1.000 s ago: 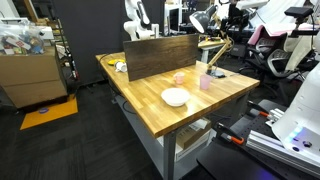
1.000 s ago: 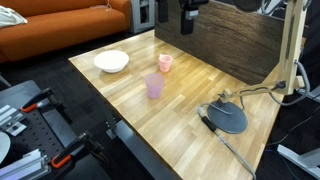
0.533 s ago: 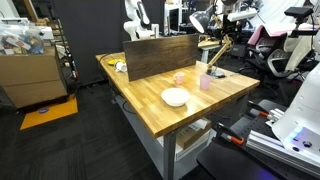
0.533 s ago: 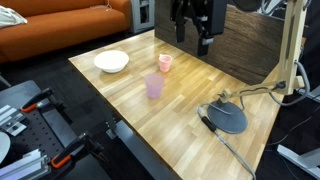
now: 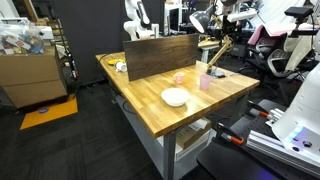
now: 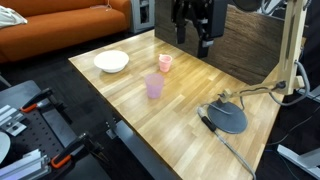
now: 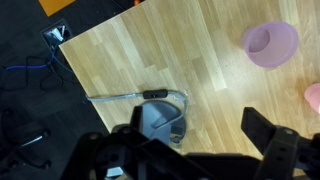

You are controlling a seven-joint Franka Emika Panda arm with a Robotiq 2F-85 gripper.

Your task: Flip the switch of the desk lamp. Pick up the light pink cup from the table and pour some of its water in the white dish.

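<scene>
You were on step one, I judged: the desk lamp (image 6: pixel 226 117) not yet switched. Your end effector (image 6: pixel 195 42) hung empty, jaws apart, above the tabletop (image 6: pixel 185 130), with the lamp's base at its 5 o'clock. The next move called for descending to the switch. I counted one lamp, one white dish (image 6: pixel 111 61), one light pink cup (image 6: pixel 165 63) at the dish's 3 o'clock, and one taller tumbler (image 6: pixel 154 86).

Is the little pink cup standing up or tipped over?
Standing up. The light pink cup sits on its base on the table, with its open mouth facing up.
</scene>
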